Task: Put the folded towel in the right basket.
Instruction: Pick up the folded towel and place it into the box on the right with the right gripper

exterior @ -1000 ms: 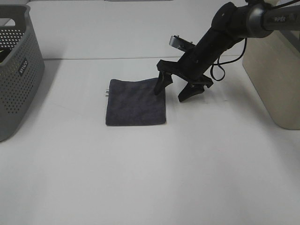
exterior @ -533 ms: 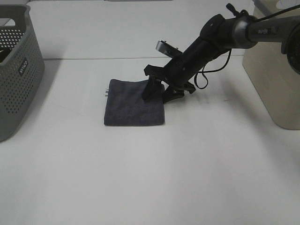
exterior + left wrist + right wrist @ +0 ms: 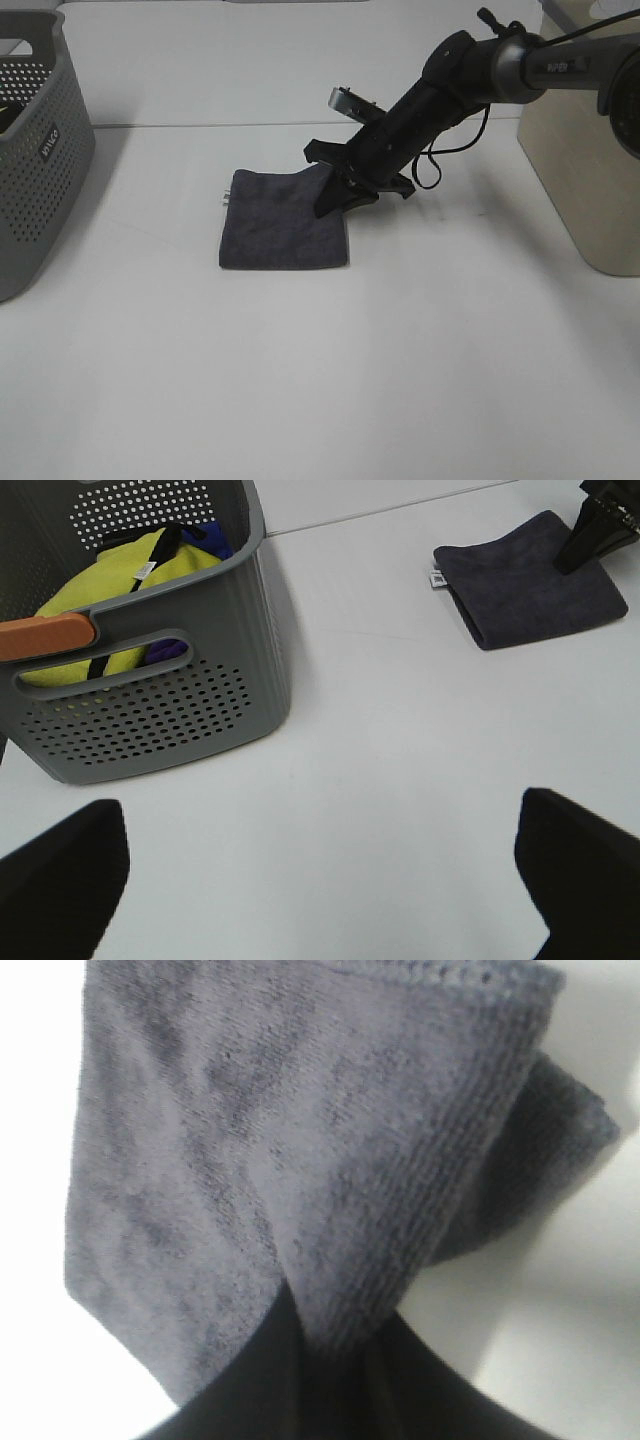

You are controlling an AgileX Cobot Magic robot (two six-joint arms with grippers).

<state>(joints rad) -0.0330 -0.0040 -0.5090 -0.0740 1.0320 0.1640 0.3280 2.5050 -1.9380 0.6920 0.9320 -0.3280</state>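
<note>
The right hand [image 3: 337, 203] is clenched on the towel [image 3: 270, 225] at frame centre; lift and carry to the right-edge basket [image 3: 580, 190] remain.

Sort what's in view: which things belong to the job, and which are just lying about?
Job: towel, right gripper pinching its edge, beige basket on the right.
Lying about: grey basket on the left, yellow cloth inside it.
</note>
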